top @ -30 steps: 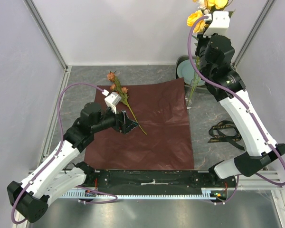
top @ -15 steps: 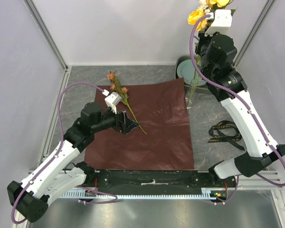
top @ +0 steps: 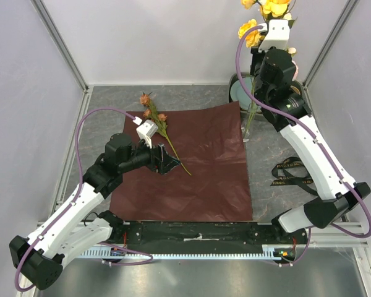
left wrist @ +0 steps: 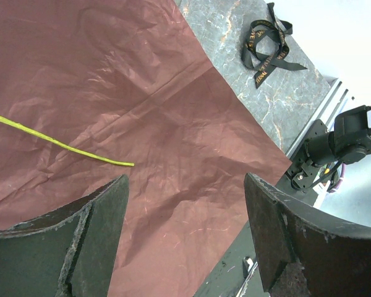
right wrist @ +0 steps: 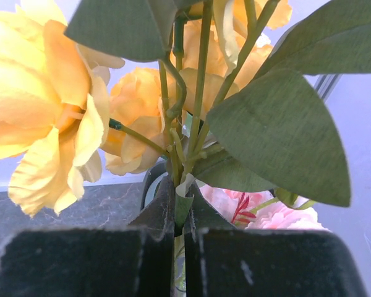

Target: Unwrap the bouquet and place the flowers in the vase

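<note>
While the left claw (left wrist: 184, 179) hangs wide and empty over the spread wrapping paper (top: 198, 167), the right claw (right wrist: 179, 226) is pinched tight on the stems of the yellow roses (top: 252, 28). Over the last second that arm has carried the blooms lower and slightly left, though they still run off the top of the overhead view, above the vase (top: 249, 122) beside the paper's far right corner. I judge this a lowering to bring the stem ends into the narrow neck. One rust-brown stem (top: 156, 119) lies on the paper, not yet collected.
</note>
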{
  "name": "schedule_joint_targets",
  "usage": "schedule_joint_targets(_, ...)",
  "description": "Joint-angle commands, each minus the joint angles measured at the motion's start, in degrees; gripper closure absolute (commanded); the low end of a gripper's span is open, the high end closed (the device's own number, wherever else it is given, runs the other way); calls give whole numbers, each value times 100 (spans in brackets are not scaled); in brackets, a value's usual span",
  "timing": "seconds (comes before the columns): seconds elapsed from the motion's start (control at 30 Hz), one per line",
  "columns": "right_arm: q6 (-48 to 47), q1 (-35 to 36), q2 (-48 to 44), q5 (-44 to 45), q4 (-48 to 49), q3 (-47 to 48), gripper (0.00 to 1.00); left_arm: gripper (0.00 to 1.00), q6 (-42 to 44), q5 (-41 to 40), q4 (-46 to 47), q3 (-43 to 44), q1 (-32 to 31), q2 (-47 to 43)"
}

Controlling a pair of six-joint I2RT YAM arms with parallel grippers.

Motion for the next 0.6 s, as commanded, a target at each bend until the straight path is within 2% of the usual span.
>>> schedule_joint_targets(0.0, 35, -85, 4, 102, 383, -210, 100, 18, 216, 48, 107, -4, 46, -75)
schedule_joint_targets(0.57, 325, -279, -198, -38, 866, -1273, 97, 18, 216, 57, 90, -4, 46, -66)
